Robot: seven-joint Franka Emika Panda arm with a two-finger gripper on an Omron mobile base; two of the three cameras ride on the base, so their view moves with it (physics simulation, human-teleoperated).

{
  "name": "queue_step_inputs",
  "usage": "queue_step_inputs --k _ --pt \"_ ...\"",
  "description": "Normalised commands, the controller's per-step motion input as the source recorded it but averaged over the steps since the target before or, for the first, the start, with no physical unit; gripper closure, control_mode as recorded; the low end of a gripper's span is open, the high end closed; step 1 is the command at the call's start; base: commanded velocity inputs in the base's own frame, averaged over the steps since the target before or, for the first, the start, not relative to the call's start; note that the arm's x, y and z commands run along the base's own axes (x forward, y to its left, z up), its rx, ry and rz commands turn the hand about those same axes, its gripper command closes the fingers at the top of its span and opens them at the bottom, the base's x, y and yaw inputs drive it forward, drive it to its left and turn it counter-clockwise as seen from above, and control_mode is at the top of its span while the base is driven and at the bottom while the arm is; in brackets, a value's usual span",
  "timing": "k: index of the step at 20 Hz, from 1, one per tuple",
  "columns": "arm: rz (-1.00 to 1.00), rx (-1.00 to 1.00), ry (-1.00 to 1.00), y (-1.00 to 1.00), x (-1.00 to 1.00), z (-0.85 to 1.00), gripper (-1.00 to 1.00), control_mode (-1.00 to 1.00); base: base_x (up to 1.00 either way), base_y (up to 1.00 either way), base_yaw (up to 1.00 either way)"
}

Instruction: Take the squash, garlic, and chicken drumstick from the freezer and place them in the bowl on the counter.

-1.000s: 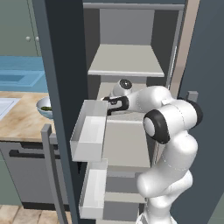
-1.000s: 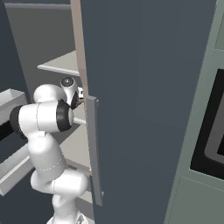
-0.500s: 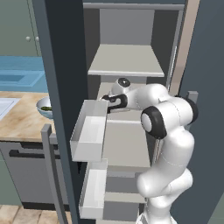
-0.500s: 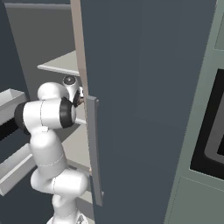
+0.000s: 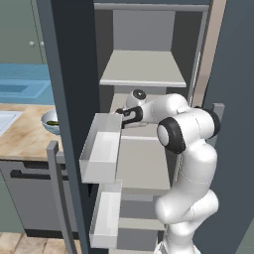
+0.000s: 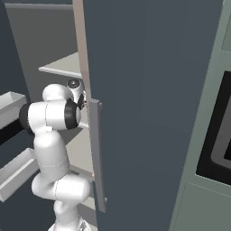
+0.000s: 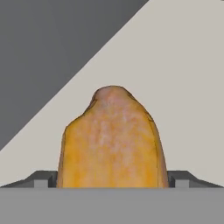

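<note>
Hand view: gripper open, fingertips flanking chicken drumstick just ahead on freezer shelf; off-centre closing could squirt it away.

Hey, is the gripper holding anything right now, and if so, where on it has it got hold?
Nothing is held yet. The gripper is open, its fingertips either side of the chicken drumstick lying on the freezer shelf.

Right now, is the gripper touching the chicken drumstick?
Cannot tell. In the hand view the chicken drumstick sits between the gripper fingertips, hiding any gap or contact.
</note>
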Motion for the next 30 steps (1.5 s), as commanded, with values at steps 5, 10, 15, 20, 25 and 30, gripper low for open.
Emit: queue_step_inputs --k 5,10,15,20,25,30 --pt "0.00 0.00 0.00 0.01 0.27 -0.28 1.00 -1.00 0.00 0.00 0.00" --pt "0.00 -0.01 0.00 0.10 0.05 -0.48 1.00 -1.00 0.00 0.00 0.00" --pt "0.00 0.00 -0.01 0.12 -0.42 -0.32 1.00 -1.00 0.00 0.00 0.00" --pt "0.00 0.00 0.00 0.00 -0.57 -0.16 1.00 -1.00 0.00 0.00 0.00" --pt "0.00 0.00 0.00 -0.01 -0.83 -0.08 1.00 -1.00 0.00 0.00 0.00" --pt "-0.02 0.00 0.00 -0.01 -0.84 0.00 1.00 -1.00 0.00 0.00 0.00"
